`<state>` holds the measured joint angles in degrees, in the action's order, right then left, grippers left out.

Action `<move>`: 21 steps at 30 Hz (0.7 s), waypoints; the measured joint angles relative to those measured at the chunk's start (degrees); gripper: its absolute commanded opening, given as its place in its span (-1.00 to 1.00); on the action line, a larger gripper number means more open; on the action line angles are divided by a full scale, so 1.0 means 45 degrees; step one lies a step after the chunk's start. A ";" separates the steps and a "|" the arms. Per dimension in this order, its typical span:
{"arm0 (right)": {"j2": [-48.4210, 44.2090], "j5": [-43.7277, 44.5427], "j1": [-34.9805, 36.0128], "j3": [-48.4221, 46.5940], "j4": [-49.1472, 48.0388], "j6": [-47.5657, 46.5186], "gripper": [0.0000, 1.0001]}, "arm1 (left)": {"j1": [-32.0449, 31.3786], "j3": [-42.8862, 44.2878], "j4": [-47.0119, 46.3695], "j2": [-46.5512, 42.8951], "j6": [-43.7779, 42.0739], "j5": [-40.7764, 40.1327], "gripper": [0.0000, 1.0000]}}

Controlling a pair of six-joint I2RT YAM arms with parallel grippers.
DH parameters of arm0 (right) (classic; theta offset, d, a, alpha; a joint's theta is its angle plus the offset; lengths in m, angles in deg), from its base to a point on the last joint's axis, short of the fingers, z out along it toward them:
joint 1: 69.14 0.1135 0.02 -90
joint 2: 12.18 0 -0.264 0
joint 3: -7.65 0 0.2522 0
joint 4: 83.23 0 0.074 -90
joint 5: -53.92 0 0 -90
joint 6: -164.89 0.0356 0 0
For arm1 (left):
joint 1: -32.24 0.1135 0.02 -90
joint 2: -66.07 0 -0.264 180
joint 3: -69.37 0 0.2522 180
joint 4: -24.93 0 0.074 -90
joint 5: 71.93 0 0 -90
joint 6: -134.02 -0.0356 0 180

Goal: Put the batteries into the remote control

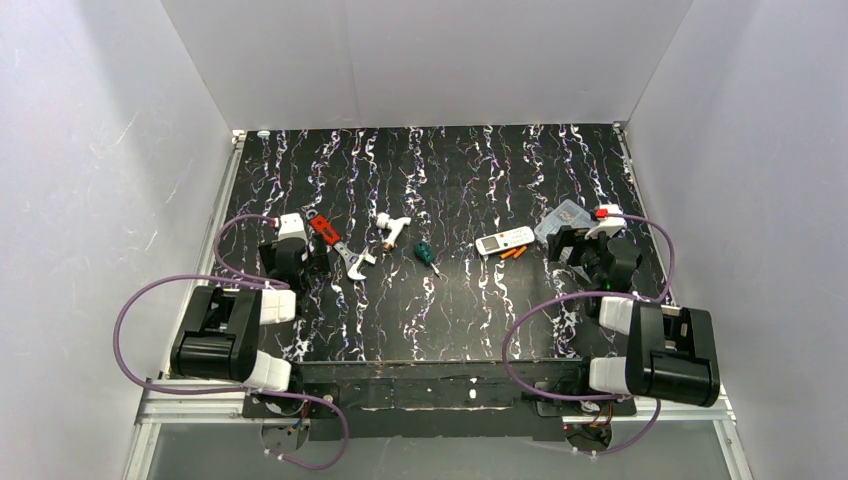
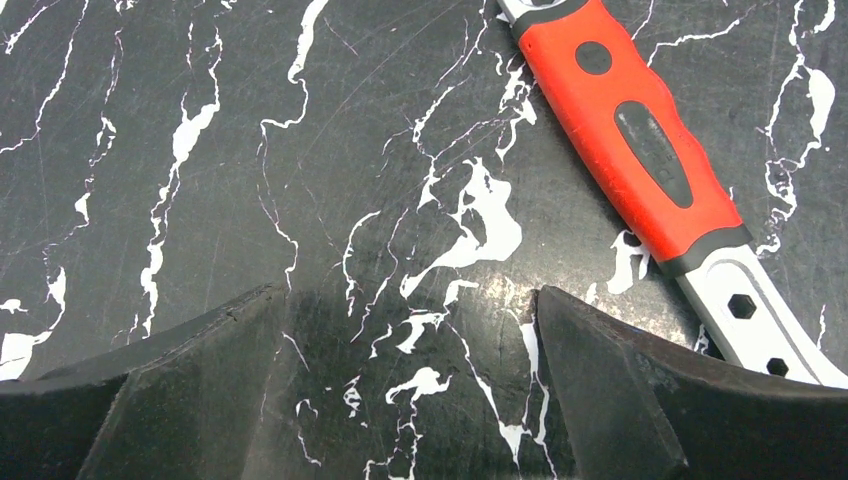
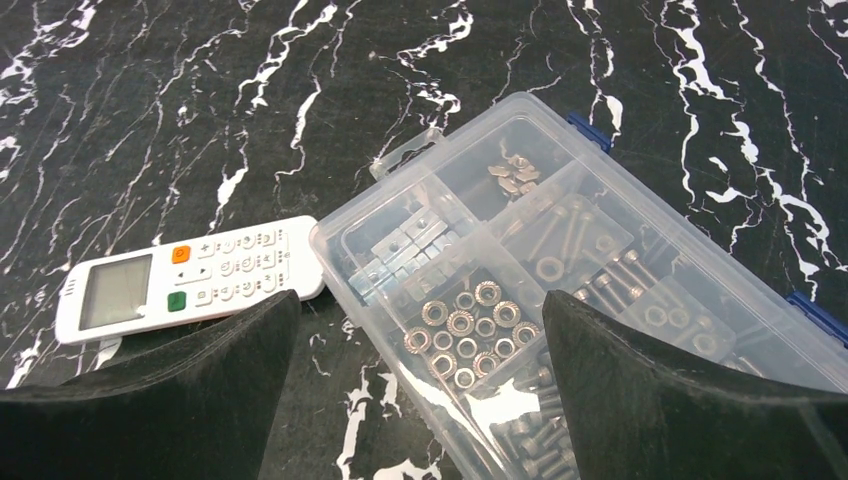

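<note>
Left gripper [image 2: 410, 310]: fingers spread, holding nothing, above the black marbled table [image 1: 450, 320]. A red-handled wrench [image 2: 630, 130] lies at its 1 o'clock. Mid-table lie a white pipe fitting [image 1: 392, 230] and, at its 5 o'clock, a green-handled screwdriver [image 1: 425, 254]. The remote control [image 3: 190, 278] lies face up, with the two orange batteries [image 1: 513, 253] at its 5 o'clock, seemingly just clear of it. A clear box [image 3: 600, 230] of nuts and screws sits at its 3 o'clock. Right gripper [image 3: 420, 305]: fingers spread, empty, over that box.
</note>
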<state>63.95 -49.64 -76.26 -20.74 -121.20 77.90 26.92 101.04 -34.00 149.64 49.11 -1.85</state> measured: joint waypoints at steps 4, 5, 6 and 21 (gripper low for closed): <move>-0.1166 -0.0418 0.0000 0.0010 0.0801 -0.0194 1.00 | -0.0136 0.0593 0.1817 -0.0563 -0.0024 -0.0316 0.99; -0.1535 -0.0471 0.0000 -0.0010 0.0981 -0.0209 1.00 | -0.0228 0.1069 0.3055 -0.0787 -0.0078 -0.0515 0.99; -0.1865 -0.0481 0.0000 -0.0083 0.1248 -0.0214 1.00 | -0.0291 0.1559 0.4265 -0.0976 -0.0073 -0.0753 0.99; -0.0418 -0.0583 0.0083 -0.8952 1.0273 0.3381 1.00 | -0.0350 1.0841 1.7136 -0.1938 0.1452 -0.0772 0.99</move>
<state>62.08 -52.26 -75.89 -61.03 -74.97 93.11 25.35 149.83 43.12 140.92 55.64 -5.33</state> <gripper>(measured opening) 0.997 0.992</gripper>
